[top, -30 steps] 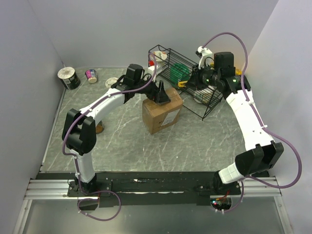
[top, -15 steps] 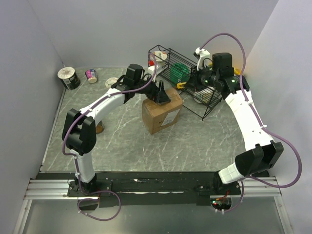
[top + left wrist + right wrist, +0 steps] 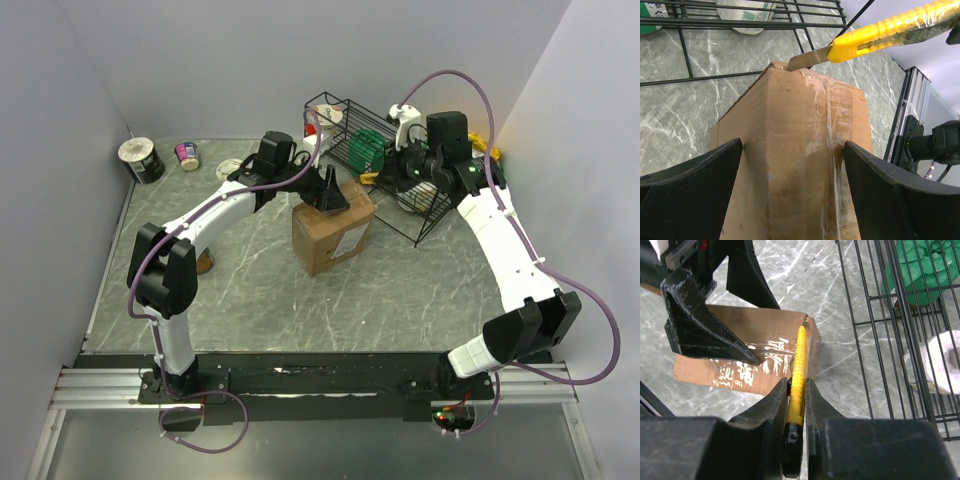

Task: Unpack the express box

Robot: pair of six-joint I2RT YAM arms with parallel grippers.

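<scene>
Though taped across its top, stands upright near the middle of the grey marbled tabletop (image 3: 250, 290): express box (image 3: 333, 228), pale label on the near side. Hemmed by pale walls. Straddled at its far top edge by left gripper (image 3: 328, 193), jaws spread wide, one over the top, one behind. Met at a far top corner by the blade of a yellow utility knife (image 3: 799, 357), pinched in right gripper (image 3: 795, 390). Just beyond, black wire rack (image 3: 340, 125) holding green packet (image 3: 370, 150) and white roll (image 3: 940, 360). Far-left corner: dark tin (image 3: 140, 160), small cup (image 3: 187, 155).
</scene>
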